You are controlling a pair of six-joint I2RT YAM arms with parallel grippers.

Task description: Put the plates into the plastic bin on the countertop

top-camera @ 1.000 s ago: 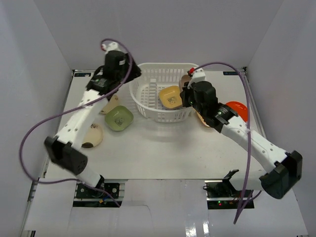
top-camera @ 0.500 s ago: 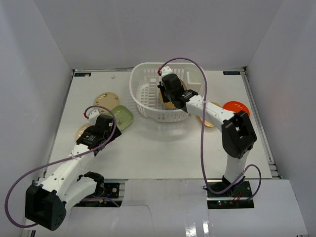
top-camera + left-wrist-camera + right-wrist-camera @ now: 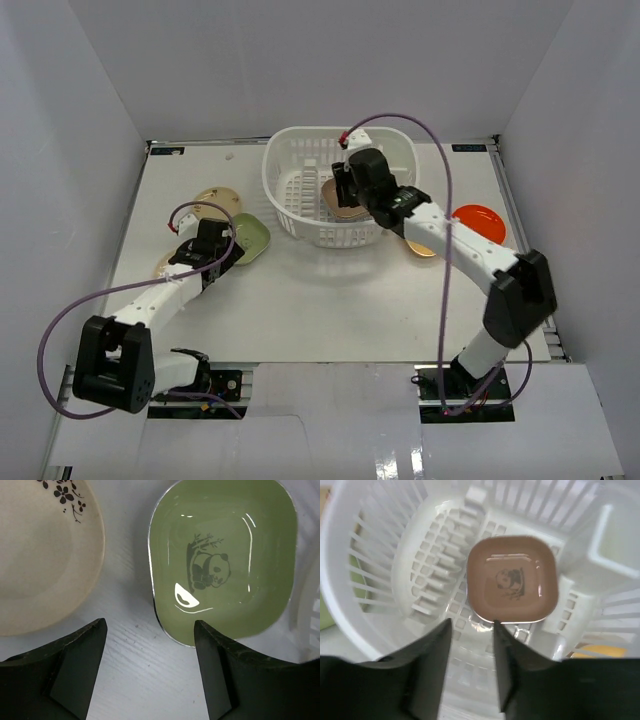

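Fingers point(image 3: 75, 670) of the left gripper point(image 3: 150, 627) stand wide apart and released, with only bare countertop point(image 3: 330, 290) between them. That gripper hangs low over the left side of the countertop, its gap aimed between two plates. To its left is a cream plate point(image 3: 45, 555) with a dark flower sprig, and to its right a green rounded-square plate point(image 3: 222, 560) with a panda picture. One fingertip lies close to the green plate's near rim; whether it touches I cannot tell. The green plate sits just beside the left wall of the white plastic bin point(image 3: 310, 232). A tan round plate point(image 3: 215, 198) lies farther back on the left.

The right gripper point(image 3: 471, 627) hangs above the bin, which stands at the far middle of the countertop. Its fingers point(image 3: 427, 675) are parted and grasp nothing; the bin's grid floor shows in the gap. Just beyond their tips a brown rounded-square plate point(image 3: 510, 580) with a panda picture lies in the bin, next to the small corner compartment point(image 3: 615, 545). Right of the bin, on the countertop, a red-orange plate point(image 3: 478, 220) lies in the open. A yellowish plate point(image 3: 420, 248) is partly hidden under the right arm. A purple cable point(image 3: 445, 300) loops along each arm.
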